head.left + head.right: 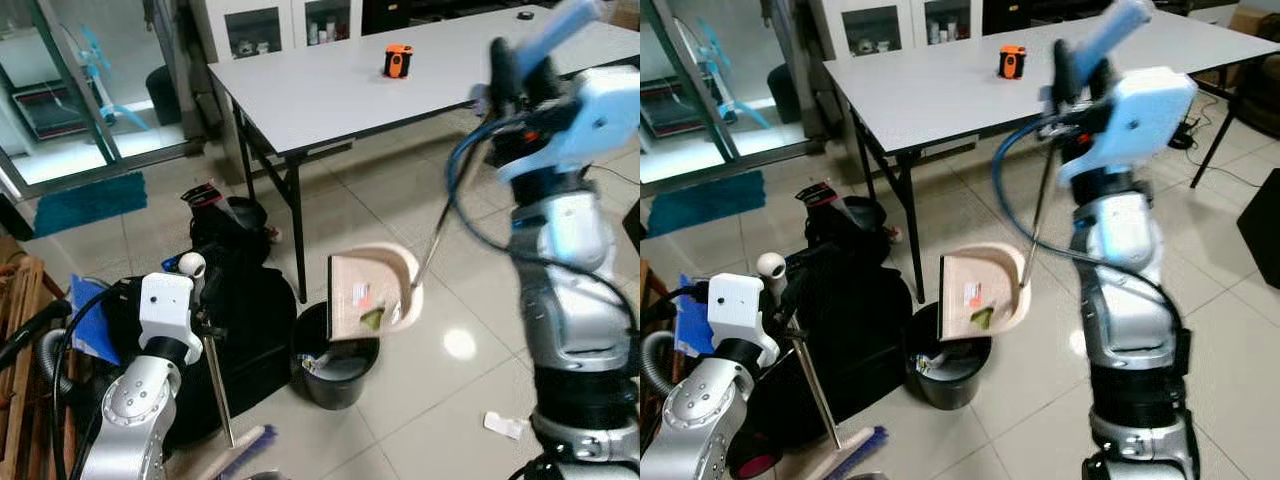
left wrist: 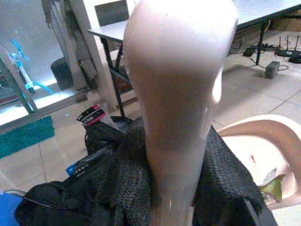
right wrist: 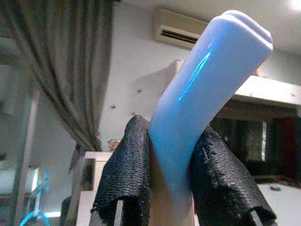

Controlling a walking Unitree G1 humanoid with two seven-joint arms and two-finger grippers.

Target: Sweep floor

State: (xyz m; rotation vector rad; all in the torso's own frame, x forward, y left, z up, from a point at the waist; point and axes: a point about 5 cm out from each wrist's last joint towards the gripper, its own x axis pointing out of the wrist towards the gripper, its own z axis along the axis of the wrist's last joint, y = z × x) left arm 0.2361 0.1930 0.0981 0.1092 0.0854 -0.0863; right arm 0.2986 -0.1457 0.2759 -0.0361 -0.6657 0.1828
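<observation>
Dustpan (image 1: 372, 292): cream, tipped on edge over the bin (image 1: 335, 358), a green scrap and an orange scrap on its tray.
Right gripper (image 3: 169, 179): raised high, clenched on the dustpan's blue handle (image 3: 207, 84); a thin rod runs down to the pan.
Left gripper (image 2: 171, 183): low, clamped on the broom's pale handle (image 2: 181, 80).
Broom (image 1: 222, 405): shaft slanting to the floor, bristles beside the bin.
Around: black bag (image 1: 240, 310) against the bin; grey table (image 1: 330, 85) behind, with an orange object (image 1: 398, 61); white scrap (image 1: 505, 426) on the tiles near the right arm.
</observation>
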